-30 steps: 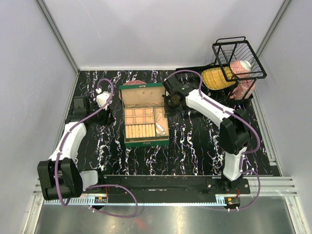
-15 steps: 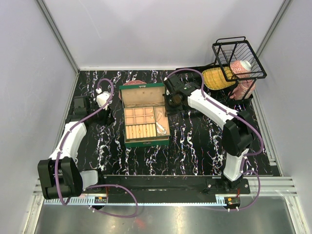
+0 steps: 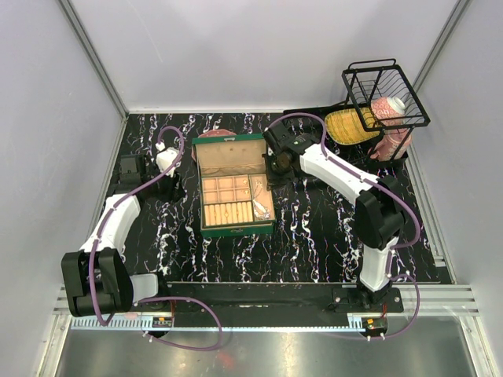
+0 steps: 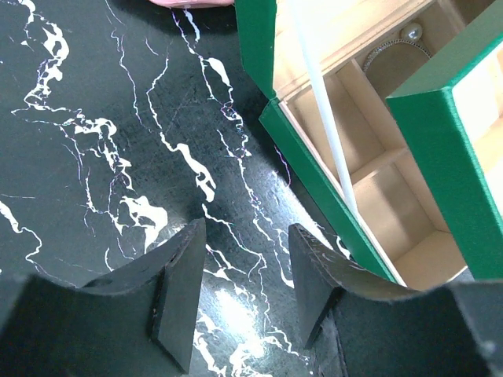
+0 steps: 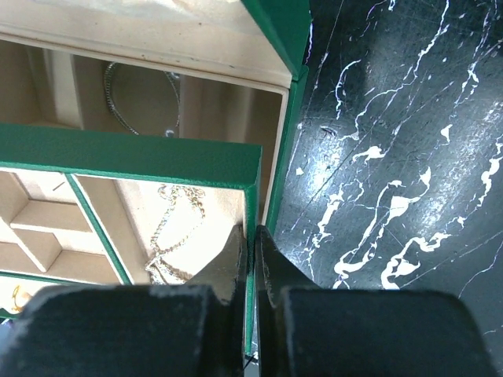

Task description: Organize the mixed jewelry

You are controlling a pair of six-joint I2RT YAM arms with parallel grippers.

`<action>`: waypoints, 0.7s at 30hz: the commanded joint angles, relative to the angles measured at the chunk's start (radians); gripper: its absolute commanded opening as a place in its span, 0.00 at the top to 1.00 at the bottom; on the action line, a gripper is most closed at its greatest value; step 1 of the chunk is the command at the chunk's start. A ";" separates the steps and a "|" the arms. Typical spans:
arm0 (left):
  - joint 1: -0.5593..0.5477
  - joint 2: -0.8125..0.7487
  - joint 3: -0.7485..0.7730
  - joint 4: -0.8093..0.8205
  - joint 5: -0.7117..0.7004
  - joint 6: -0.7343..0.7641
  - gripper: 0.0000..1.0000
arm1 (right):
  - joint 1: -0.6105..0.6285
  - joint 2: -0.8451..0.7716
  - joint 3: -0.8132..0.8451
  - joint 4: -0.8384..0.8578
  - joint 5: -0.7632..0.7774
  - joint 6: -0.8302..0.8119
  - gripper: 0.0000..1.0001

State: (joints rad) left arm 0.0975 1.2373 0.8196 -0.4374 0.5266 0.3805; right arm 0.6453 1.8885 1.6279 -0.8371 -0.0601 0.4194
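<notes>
Right end effector (image 5: 251,238) near silvery chain (image 5: 170,236)

1. The flat tabletop (image 3: 314,228) is glossy black, streaked with white marble-like veins.
2. The green cloth-covered jewelry box (image 3: 236,230) is deep green outside and pale tan in its lining and compartments.
3. The silvery chain necklace (image 5: 167,228) is light silver. The thin silver bangle hoop (image 5: 110,98) is a darker grey-silver in shadow.
4. The small gold ring (image 5: 16,297) looks yellow-gold, though it barely shows at the picture's edge.
5. The wire basket (image 3: 385,94) is black. The ribbed rounded thing (image 3: 350,126) is yellow.
6. The left arm (image 3: 118,224) and right arm (image 3: 334,173) are white with black joints, and the cables (image 3: 102,259) are purple.
7. The left gripper (image 4: 246,228) and right gripper (image 5: 250,233) are matte black.
8. The flat thing (image 4: 192,3) at the table's far side is pink.
</notes>
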 commanded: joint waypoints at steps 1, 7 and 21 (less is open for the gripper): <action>0.005 -0.001 0.000 0.063 0.015 0.012 0.51 | -0.003 0.009 0.015 0.012 0.011 0.010 1.00; 0.005 0.001 -0.014 0.075 0.021 0.023 0.51 | -0.004 0.040 0.020 0.012 0.014 0.010 1.00; 0.005 0.010 -0.040 0.097 0.035 0.037 0.51 | -0.004 0.110 0.081 -0.011 0.000 0.019 1.00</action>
State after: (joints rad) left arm 0.0975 1.2400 0.7891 -0.3958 0.5274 0.4004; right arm 0.6411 1.9717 1.6550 -0.8604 -0.0433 0.4267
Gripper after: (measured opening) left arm 0.492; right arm 0.048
